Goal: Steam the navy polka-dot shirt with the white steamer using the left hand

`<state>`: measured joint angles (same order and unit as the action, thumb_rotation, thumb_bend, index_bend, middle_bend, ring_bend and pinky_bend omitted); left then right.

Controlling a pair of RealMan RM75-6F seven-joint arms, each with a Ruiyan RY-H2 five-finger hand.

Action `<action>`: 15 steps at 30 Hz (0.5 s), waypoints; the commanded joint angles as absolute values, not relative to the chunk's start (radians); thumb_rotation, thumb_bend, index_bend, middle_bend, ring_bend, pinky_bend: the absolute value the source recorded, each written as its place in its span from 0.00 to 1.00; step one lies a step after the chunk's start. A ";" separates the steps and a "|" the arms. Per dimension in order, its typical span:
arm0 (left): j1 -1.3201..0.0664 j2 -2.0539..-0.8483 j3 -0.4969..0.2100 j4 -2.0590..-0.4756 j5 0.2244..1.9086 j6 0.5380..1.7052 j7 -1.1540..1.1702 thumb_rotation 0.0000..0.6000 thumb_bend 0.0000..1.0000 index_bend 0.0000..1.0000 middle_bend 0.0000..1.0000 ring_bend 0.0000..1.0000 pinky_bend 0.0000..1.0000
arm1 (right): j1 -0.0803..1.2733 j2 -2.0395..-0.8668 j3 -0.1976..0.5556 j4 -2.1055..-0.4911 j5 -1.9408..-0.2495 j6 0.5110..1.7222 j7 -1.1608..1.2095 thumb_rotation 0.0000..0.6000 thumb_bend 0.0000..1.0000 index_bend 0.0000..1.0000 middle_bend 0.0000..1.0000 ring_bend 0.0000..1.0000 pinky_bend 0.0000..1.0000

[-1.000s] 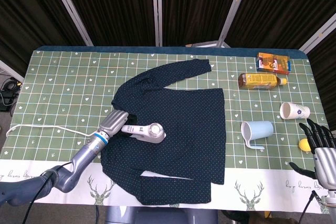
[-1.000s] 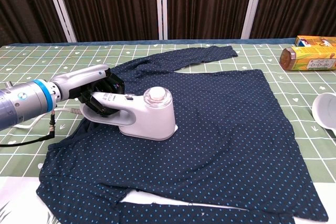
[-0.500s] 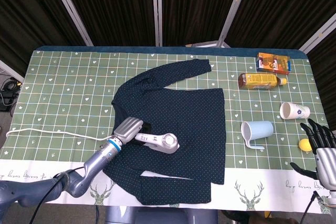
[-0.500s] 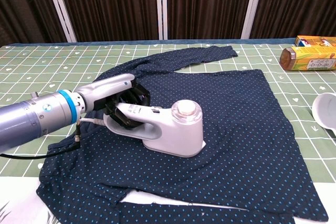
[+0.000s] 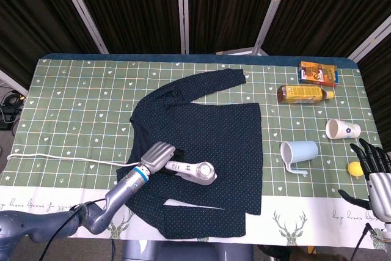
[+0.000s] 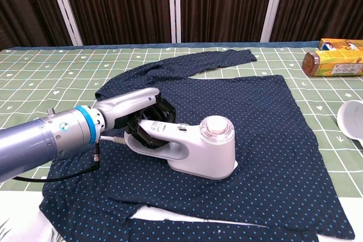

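Note:
The navy polka-dot shirt (image 5: 214, 132) (image 6: 266, 117) lies spread flat on the green checked tablecloth, one sleeve stretched toward the far side. The white steamer (image 5: 197, 172) (image 6: 198, 148) rests on the shirt's lower middle part. My left hand (image 5: 160, 154) (image 6: 140, 118) grips its handle from the left, fingers wrapped around it. The steamer's white cord (image 5: 61, 158) trails off to the left table edge. My right hand (image 5: 374, 166) hovers at the table's right front corner, fingers apart, holding nothing; the chest view does not show it.
On the right stand a light blue mug lying on its side (image 5: 299, 152), a white paper cup (image 5: 342, 129), a yellow ball (image 5: 354, 169), a juice bottle (image 5: 303, 94) (image 6: 334, 62) and an orange box (image 5: 317, 73). Dark curtains hang behind the table.
My left hand has slid the steamer across the shirt, rightward and toward the front edge. The right hand has stayed still.

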<state>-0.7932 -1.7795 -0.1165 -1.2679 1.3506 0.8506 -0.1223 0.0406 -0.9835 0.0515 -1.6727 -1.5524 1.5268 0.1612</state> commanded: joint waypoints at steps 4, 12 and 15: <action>-0.787 -1.766 -0.112 -1.268 1.351 0.852 -0.121 1.00 0.93 1.00 0.88 0.84 1.00 | 0.040 -0.983 0.051 -1.673 -1.553 1.528 0.161 1.00 0.00 0.00 0.00 0.00 0.00; -0.777 -1.722 -0.104 -1.278 1.358 0.856 -0.127 1.00 0.93 1.00 0.88 0.84 1.00 | 0.038 -0.982 0.051 -1.676 -1.557 1.534 0.159 1.00 0.00 0.00 0.00 0.00 0.00; -0.774 -1.705 -0.101 -1.283 1.363 0.858 -0.127 1.00 0.93 1.00 0.88 0.84 1.00 | 0.038 -0.982 0.050 -1.677 -1.559 1.535 0.159 1.00 0.00 0.00 0.00 0.00 0.00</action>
<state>-0.7751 -1.7101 -0.1026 -1.2804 1.3606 0.8570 -0.1270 0.0376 -0.9821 0.0502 -1.6765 -1.5590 1.5345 0.1593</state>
